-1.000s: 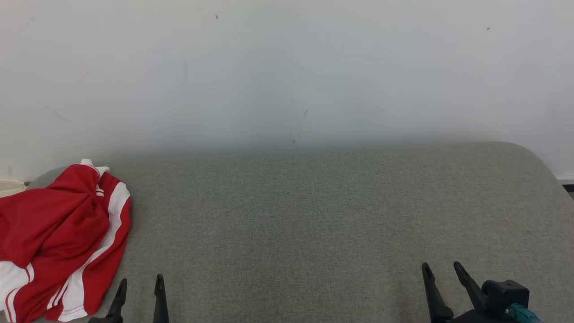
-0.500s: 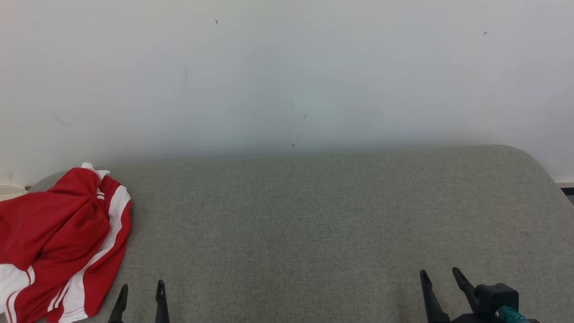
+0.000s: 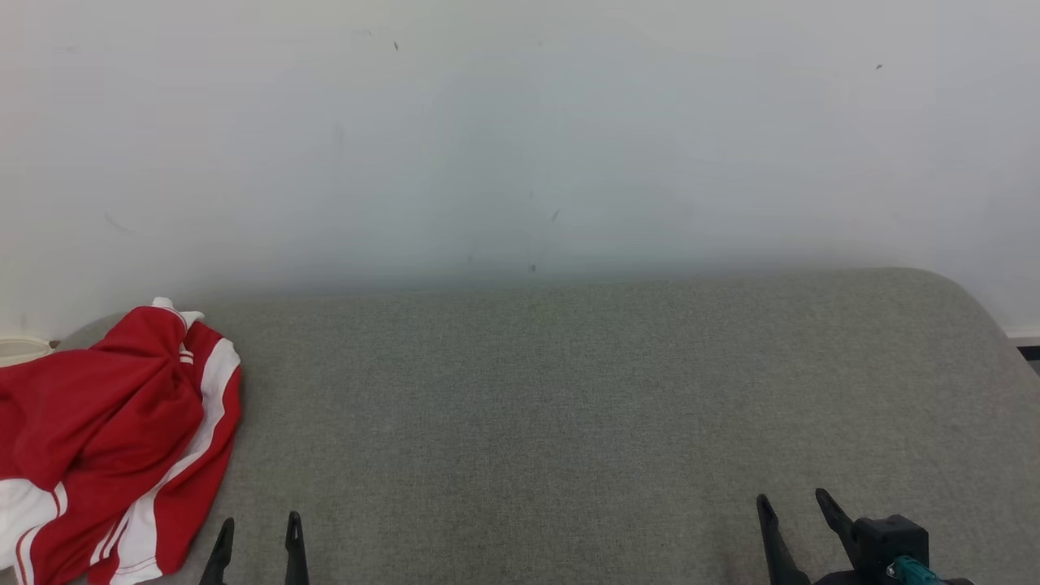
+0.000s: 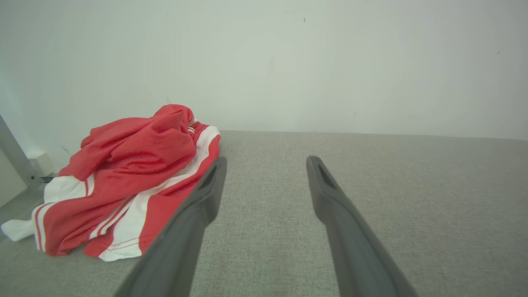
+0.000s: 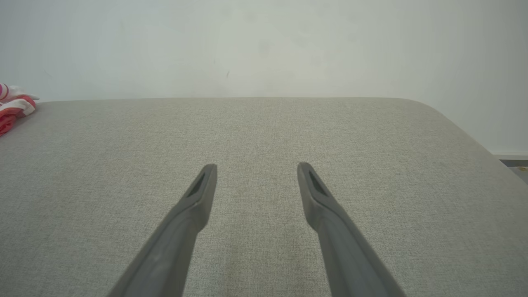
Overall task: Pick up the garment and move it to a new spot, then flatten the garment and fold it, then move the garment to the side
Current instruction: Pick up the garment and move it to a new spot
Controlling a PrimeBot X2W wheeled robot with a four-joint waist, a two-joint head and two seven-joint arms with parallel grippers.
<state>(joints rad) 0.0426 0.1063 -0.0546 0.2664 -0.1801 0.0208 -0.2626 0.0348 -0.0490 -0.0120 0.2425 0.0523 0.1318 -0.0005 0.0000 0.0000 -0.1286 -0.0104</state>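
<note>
A crumpled red garment with white stripes (image 3: 106, 439) lies at the far left of the grey padded surface (image 3: 569, 390); the left wrist view shows the garment (image 4: 128, 181) in a heap left of my fingers. My left gripper (image 3: 258, 524) stands open at the bottom edge, just right of the garment and apart from it, with nothing between its fingers. My right gripper (image 3: 792, 502) is open and empty at the lower right, far from the cloth. The right wrist view catches a corner of the garment (image 5: 14, 108) at its left edge.
A white wall (image 3: 520, 130) rises directly behind the surface. The surface rounds off at its right end (image 3: 975, 301), with a dark strip of floor (image 3: 1030, 351) beyond. A pale object (image 3: 20, 349) and a grey metal bar (image 4: 14, 159) sit past the left end.
The whole picture has shifted slightly downward, so the camera has moved. Both grippers show lower in the head view. The garment lies as before.
</note>
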